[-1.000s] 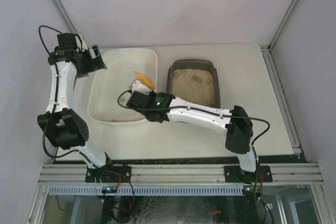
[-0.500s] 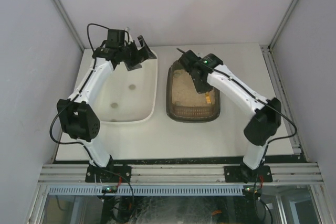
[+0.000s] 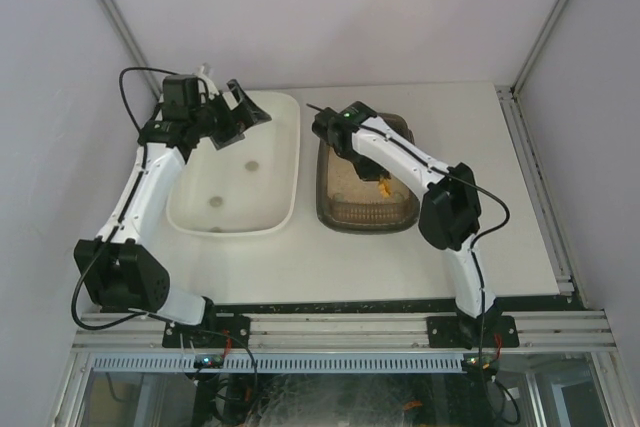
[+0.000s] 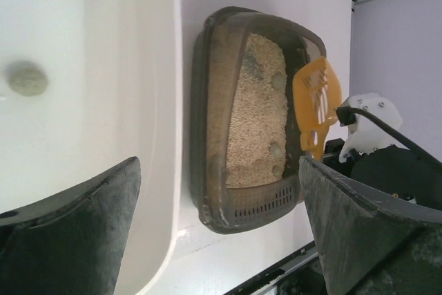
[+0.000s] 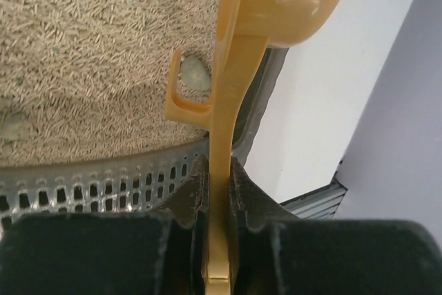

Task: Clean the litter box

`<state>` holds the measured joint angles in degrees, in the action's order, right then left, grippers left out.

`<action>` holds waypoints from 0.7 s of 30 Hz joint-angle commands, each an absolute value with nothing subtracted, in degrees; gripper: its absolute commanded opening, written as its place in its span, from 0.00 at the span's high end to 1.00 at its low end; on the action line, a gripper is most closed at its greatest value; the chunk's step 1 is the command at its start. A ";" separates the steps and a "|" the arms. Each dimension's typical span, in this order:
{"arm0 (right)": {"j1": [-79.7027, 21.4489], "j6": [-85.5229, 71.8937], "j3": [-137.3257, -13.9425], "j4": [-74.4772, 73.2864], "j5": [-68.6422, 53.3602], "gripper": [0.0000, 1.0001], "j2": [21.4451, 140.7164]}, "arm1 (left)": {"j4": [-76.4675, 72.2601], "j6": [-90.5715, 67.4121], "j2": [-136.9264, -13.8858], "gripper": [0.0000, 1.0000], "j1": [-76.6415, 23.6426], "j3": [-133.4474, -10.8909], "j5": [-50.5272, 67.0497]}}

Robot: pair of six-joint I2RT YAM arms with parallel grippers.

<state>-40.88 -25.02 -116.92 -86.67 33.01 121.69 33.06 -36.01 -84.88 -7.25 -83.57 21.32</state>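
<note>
Scooping is your step: your right claw (image 5: pixel 219 174) pinches the scoop (image 5: pixel 229 88) above the litter box (image 3: pixel 365 227), just right of the tub (image 3: pixel 230 228); left claw (image 4: pixel 217 170) hangs spread. Next, slide under that clump (image 5: pixel 194 72).

I can read no text, label, brand or number in any of the views. The litter box (image 3: pixel 368 219), the white tub (image 3: pixel 240 192) and the orange scoop (image 5: pixel 224 101) show only plain surfaces, without any print or sticker that I can make out.
</note>
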 commanded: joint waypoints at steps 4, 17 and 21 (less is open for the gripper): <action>-42.06 -28.35 -120.63 -91.67 41.68 1.00 126.84 | 31.28 -33.00 -81.83 0.00 -2.35 -77.41 24.73; -37.90 -29.06 -114.24 -88.90 42.12 1.00 126.90 | 30.77 -32.52 -82.50 0.00 0.05 -75.23 23.88; -36.52 -27.64 -111.45 -86.14 39.46 1.00 126.84 | 30.61 -32.86 -83.00 0.00 0.23 -74.89 23.47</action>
<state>-37.85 -28.27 -113.32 -88.42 40.32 128.22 32.38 -33.87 -83.53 -0.27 -75.81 22.79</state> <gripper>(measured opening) 0.059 0.996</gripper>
